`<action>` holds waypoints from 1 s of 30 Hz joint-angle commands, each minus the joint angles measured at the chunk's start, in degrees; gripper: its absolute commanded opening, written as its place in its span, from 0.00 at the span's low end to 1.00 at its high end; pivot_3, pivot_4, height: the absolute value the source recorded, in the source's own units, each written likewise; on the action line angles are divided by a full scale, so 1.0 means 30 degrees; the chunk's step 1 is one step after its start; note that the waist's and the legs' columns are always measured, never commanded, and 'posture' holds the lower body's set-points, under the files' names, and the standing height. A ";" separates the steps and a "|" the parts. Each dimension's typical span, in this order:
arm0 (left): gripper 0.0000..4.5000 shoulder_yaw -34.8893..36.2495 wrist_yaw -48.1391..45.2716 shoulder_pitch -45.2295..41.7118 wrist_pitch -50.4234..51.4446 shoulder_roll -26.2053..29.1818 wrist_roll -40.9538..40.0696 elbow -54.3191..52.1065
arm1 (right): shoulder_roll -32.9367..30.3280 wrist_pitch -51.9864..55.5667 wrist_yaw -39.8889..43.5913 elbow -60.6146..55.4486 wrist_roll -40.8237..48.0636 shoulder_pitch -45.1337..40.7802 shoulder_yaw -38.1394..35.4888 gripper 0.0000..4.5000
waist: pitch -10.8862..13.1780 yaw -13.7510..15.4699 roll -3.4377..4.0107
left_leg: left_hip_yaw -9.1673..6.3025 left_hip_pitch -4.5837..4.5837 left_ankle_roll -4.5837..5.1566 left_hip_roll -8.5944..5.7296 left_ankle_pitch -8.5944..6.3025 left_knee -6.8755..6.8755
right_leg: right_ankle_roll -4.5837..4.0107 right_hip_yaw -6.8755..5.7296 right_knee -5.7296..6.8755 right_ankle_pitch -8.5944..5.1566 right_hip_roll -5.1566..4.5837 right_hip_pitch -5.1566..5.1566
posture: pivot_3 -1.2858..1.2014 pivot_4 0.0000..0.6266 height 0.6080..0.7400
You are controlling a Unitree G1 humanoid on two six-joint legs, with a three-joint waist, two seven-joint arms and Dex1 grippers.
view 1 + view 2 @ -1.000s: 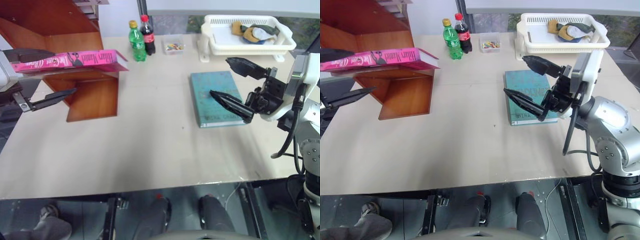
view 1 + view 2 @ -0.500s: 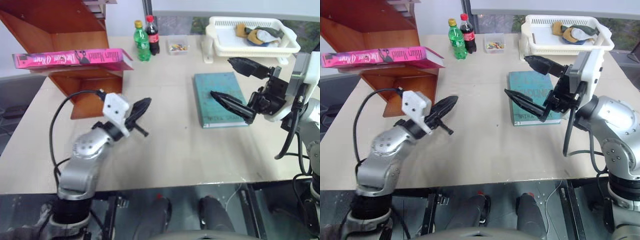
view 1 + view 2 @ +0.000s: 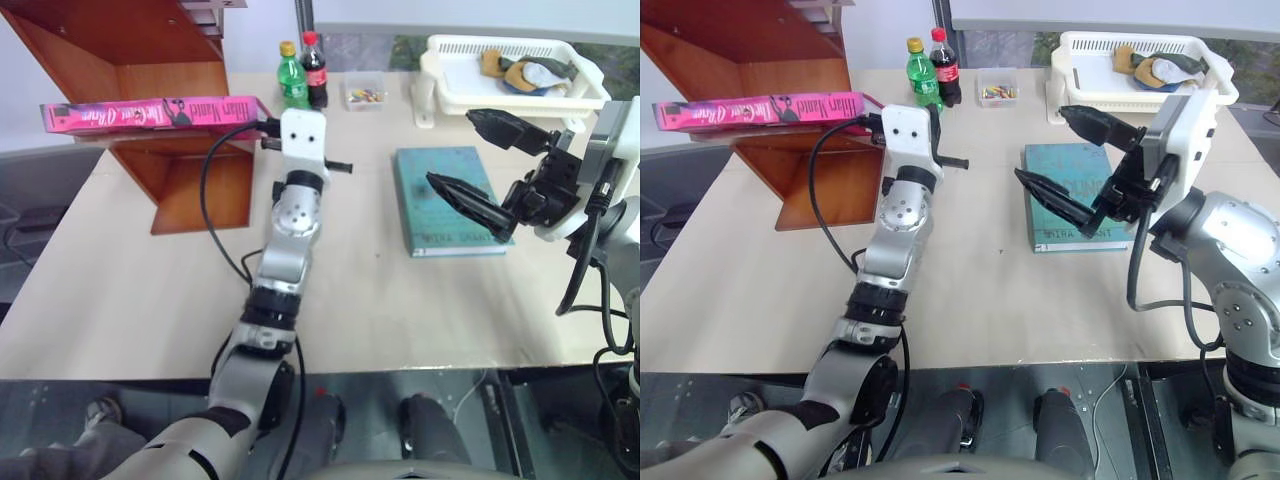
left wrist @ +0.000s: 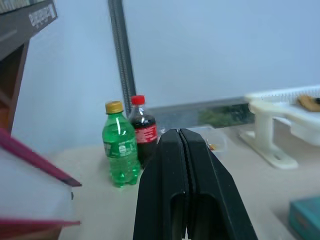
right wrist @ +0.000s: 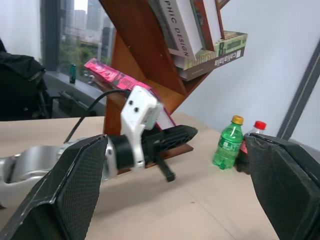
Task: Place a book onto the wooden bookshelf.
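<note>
Nearest, over the beige table (image 3: pixel 150 300): left gripper (image 4: pixel 182 145), black fingers pressed together on nothing, stretched forward beside the shelf; right gripper (image 3: pixel 490 165), jaws spread wide and empty, above a teal-green book (image 3: pixel 445 195) lying flat. Middle ground, left: the book (image 3: pixel 150 113), bright pink, lying flat on a low panel of the wooden bookshelf (image 3: pixel 120 50), one end jutting past the panel's edge. Far edge: green bottle (image 3: pixel 292 75) and dark cola bottle (image 3: pixel 315 70) side by side, small clear box (image 3: pixel 365 94) of coloured bits, white basket (image 3: pixel 510 75) with cloths inside.
</note>
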 commanded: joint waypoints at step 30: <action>0.38 0.1927 -1.6467 0.9299 0.3214 0.6950 -1.1212 -0.8253 | -0.3100 0.2220 -0.1034 -0.0939 -0.3554 0.6386 -0.1317 1.00 | 0.0005 -0.0402 0.0017 | 0.0012 0.0003 0.0006 0.0021 -0.0003 0.0024 | 0.0012 0.0030 0.0016 0.0007 0.0014 -0.0005 | 0.52 0.24 1.00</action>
